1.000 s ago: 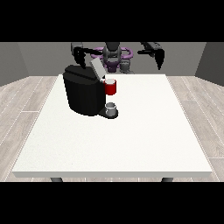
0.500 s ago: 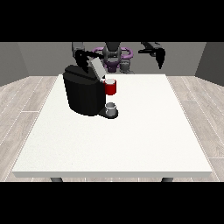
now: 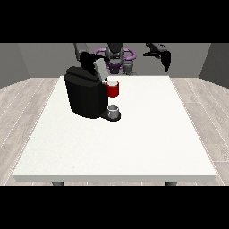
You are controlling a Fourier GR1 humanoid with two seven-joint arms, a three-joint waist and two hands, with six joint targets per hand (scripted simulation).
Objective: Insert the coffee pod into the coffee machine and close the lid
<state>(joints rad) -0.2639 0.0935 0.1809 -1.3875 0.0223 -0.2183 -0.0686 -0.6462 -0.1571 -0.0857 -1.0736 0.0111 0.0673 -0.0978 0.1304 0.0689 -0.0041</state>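
Note:
The black coffee machine [image 3: 85,96] stands on the white table [image 3: 134,143] at the back left. Its red pod holder [image 3: 113,89] sticks out at the front, with a pale top that may be the pod. Below the holder, a small grey cup [image 3: 113,111] sits on the machine's base. The grey lid [image 3: 96,68] stands tilted up above the machine's top. The hand at the view's left [image 3: 86,58] is at the lid's upper end. The hand at the view's right [image 3: 166,59] hangs in the air far from the machine, fingers pointing down and holding nothing.
The robot's torso [image 3: 115,56] is behind the table's far edge. White tabletop stretches to the right of the machine and towards the camera. The wood floor [image 3: 27,103] surrounds the table.
The hand at the view's left and the lid have moved down and towards the red holder. The hand at the view's right has barely shifted.

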